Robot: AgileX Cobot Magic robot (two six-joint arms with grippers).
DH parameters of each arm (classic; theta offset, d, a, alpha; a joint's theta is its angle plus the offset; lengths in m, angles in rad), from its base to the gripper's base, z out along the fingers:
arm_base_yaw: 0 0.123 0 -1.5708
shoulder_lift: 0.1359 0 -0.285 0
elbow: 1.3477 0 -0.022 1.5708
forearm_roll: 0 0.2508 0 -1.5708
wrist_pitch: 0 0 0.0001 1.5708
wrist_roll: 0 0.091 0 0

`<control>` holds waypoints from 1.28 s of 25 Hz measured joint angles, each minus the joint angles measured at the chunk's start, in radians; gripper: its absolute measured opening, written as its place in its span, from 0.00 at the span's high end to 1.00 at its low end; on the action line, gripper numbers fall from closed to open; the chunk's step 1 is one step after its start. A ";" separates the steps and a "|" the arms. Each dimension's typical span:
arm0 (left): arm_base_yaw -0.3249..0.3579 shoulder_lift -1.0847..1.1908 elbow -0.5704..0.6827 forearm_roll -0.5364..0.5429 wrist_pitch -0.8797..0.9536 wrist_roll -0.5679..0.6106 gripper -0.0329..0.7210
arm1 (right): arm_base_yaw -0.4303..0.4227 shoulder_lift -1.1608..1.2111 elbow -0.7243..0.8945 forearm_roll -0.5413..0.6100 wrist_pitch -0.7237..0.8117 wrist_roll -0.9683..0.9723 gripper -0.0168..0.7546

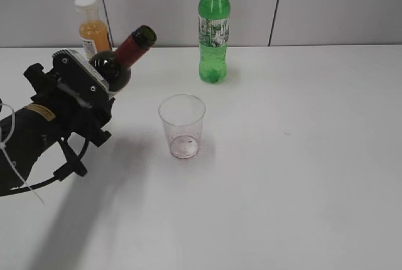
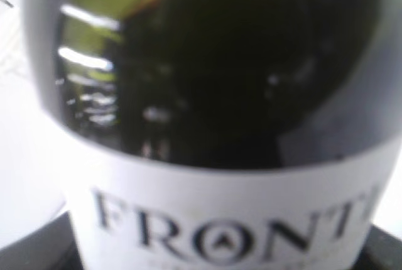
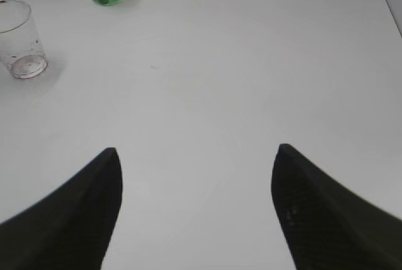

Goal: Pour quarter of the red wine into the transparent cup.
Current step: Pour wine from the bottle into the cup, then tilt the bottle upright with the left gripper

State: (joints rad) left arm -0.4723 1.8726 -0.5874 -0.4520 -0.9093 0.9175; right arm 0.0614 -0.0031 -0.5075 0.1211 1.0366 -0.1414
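A: Left gripper (image 1: 103, 91) status?

B: Clamped on the red wine (image 1: 119, 63). Bottle is lifted off the table (image 1: 301, 176) and tilted, neck pointing toward about 2 o'clock in the exterior view, mouth uncapped. Left wrist view is filled by the bottle (image 2: 213, 94): dark glass, white label reading "FRONT…", blurred.

A: Wine coming out?

B: No stream visible. Mouth is up and left of the transparent cup (image 1: 182, 125), not over it.

A: Cup position?

B: Upright near table centre, at roughly 5 o'clock from the bottle mouth. Only reddish residue at the bottom. Right wrist view has it (image 3: 21, 39) at top left, same residue.

A: Right gripper (image 3: 195, 176)?

B: Jaws spread wide, nothing between them, only bare table under it. Not visible in the exterior view.

A: Other stuff?

B: Green soda bottle (image 1: 214, 28) upright at 12 to 1 o'clock from the cup, near the back wall. Orange juice bottle (image 1: 93, 28) upright just behind the wine bottle, at 11 o'clock from the cup, partly hidden by it.
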 joint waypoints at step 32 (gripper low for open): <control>0.002 0.000 -0.014 -0.126 -0.029 0.517 0.23 | 0.000 0.000 0.000 0.000 0.000 -0.001 0.21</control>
State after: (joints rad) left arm -0.4701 1.8726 -0.6012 -0.5784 -0.9380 1.4341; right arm 0.0614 -0.0031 -0.5075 0.1211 1.0366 -0.1422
